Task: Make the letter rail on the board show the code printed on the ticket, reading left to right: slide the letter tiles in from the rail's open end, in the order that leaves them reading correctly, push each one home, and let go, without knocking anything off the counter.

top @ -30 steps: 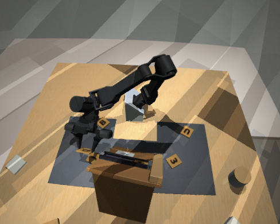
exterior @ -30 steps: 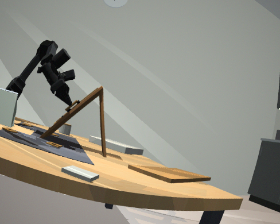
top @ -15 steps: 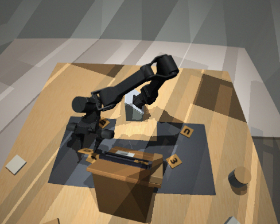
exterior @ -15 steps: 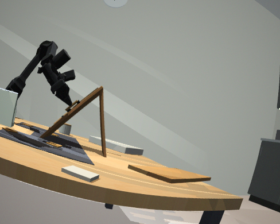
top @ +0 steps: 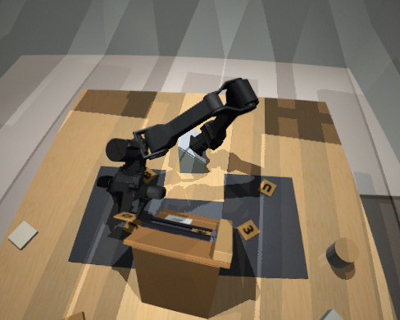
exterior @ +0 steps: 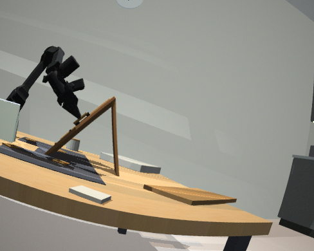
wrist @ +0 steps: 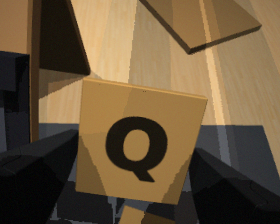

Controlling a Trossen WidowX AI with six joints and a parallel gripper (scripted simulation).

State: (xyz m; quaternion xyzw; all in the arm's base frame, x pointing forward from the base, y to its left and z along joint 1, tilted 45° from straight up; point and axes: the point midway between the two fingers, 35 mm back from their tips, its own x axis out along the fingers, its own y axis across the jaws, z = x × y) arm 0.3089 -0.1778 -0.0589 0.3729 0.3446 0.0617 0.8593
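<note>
My gripper (top: 128, 216) (exterior: 80, 117) (wrist: 135, 147) is shut on the Q tile (top: 125, 215) (wrist: 141, 185), just outside the left end of the rail (top: 161, 223) (wrist: 10, 75) on the slanted board (top: 171, 247) (exterior: 99, 110) (wrist: 8, 25). The tile is tilted and clear of the board's edge in the wrist view. Whether a tile sits near the rail's right end can't be made out; no letter is readable there. The pale ticket (top: 179, 219) is on the board, its code unreadable. Loose tiles lie around: B (top: 149, 176), U (top: 268, 188), 3 (top: 248, 230) and a partly hidden tile (top: 130, 227) below the gripper.
A dark mat (top: 286, 246) (exterior: 89, 175) lies under the board. A pale block (top: 23, 235) (exterior: 90, 194) is at the left, a round can (top: 343, 252) at the right. A brown slab (exterior: 192, 194) (wrist: 206, 22) lies behind the board. A grey-white box (top: 192, 162) (exterior: 4, 119) stands by the arm's base.
</note>
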